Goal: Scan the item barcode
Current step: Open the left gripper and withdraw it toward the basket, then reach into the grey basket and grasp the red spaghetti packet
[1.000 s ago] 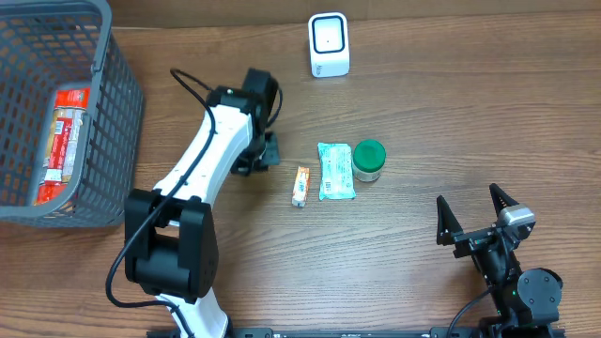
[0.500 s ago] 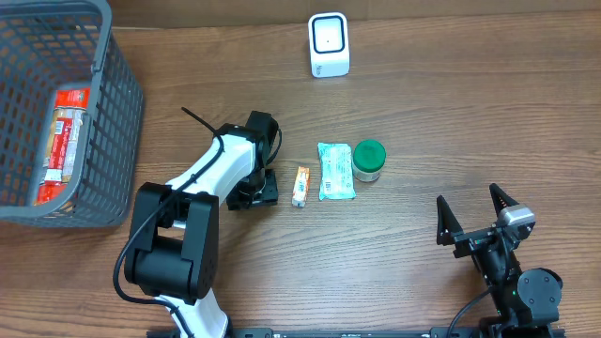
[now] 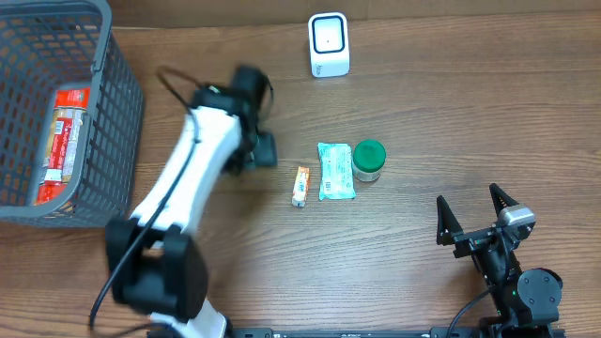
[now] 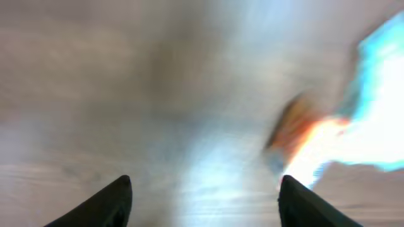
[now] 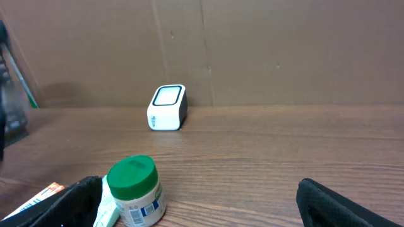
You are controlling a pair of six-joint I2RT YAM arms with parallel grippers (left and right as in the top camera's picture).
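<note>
The left gripper [image 4: 205, 197] has its fingers [image 4: 113, 200] apart, holding nothing, near the small orange pack [image 3: 300, 186]. The right gripper [image 3: 468, 208] gapes wide and empty. A teal packet [image 3: 335, 171] and a green-lidded jar [image 3: 368, 160] lie beside the pack, and the scanner [image 3: 329, 44] stands well apart.

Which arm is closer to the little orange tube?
Left. The left fingers are just up-left of the tube; the right fingers sit far to its lower right.

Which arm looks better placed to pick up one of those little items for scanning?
Probably the left. The left gripper is open, empty and close beside the small orange pack. The right gripper is open too, but sits farther from that pack.
</note>
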